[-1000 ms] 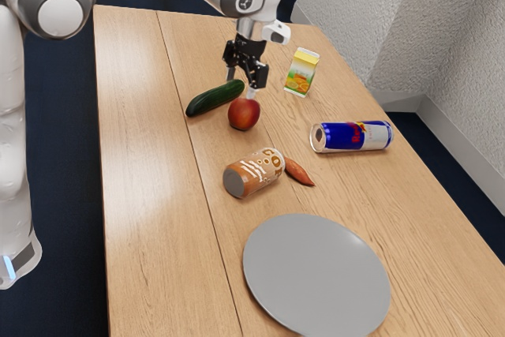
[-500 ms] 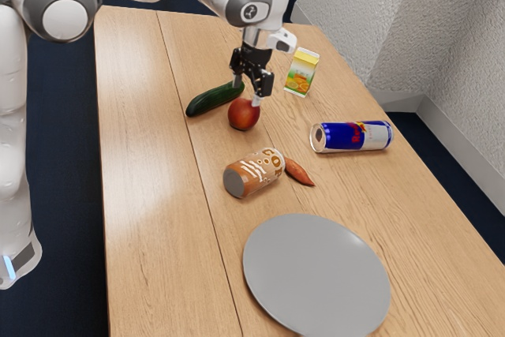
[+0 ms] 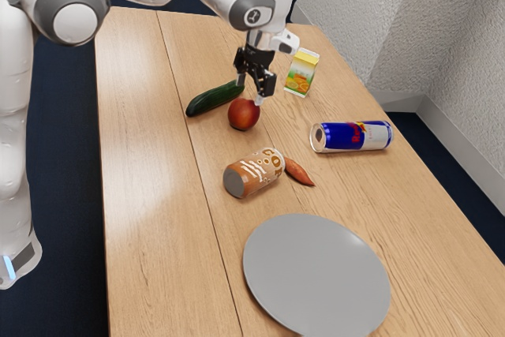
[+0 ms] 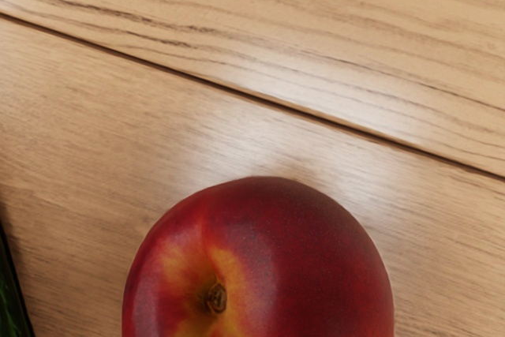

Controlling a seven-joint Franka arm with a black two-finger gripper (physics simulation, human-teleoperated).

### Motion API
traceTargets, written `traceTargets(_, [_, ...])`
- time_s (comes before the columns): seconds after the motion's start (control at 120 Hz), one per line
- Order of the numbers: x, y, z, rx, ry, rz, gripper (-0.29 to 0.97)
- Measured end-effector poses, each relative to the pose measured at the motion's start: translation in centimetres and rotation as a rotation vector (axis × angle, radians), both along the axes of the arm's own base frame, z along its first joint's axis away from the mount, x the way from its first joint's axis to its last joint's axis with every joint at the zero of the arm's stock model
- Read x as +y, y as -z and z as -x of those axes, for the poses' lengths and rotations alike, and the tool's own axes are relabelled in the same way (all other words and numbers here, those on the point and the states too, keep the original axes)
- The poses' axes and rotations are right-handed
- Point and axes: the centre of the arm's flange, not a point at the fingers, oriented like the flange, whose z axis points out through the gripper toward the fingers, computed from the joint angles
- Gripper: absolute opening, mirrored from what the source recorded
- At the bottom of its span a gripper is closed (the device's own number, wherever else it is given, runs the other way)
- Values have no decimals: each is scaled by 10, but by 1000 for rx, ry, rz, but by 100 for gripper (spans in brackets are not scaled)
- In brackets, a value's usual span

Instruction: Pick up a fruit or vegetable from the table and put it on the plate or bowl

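A red and yellow peach (image 3: 244, 114) lies on the wooden table (image 3: 158, 195), beside the tip of a green cucumber (image 3: 215, 98). My gripper (image 3: 249, 92) hangs just above the peach, open, its fingers apart and holding nothing. In the wrist view the peach (image 4: 260, 266) lies directly under my hand, stem dimple facing up. An orange carrot (image 3: 299, 171) rests further toward the front, and a round grey plate (image 3: 316, 272) lies at the table's near end.
A brown can (image 3: 253, 172) lies on its side touching the carrot. A blue Red Bull can (image 3: 351, 136) lies toward the exterior view's right. A yellow juice carton (image 3: 301, 72) stands close to my gripper on that side. A white wall rises behind.
My hand has come down toward the peach and shifted a little to the exterior view's right. The fruit and cans have not moved.
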Motion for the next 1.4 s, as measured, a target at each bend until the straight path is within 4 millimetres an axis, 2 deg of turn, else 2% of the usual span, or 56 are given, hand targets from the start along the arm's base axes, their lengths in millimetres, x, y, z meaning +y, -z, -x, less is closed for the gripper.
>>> traceTargets(0.433, [-1, 8, -3, 1, 0, 11, 68])
traceTargets(0.825, [-7, 39, -6, 38, -18, 68, 69])
traceTargets(0.95, [-11, 57, -6, 61, -31, 103, 68])
traceTargets(1.067, [-13, 58, -7, 55, -39, 118, 50])
traceTargets(1.142, [-14, 43, -9, 25, -37, 114, 40])
traceTargets(1.225, [-30, -20, -29, -96, 5, 79, 26])
traceTargets(1.292, [-46, -51, -39, -160, 35, 69, 20])
traceTargets(1.35, [-67, -69, -47, -197, 65, 70, 16])
traceTargets(1.4, [-101, -95, -58, -248, 124, 66, 15])
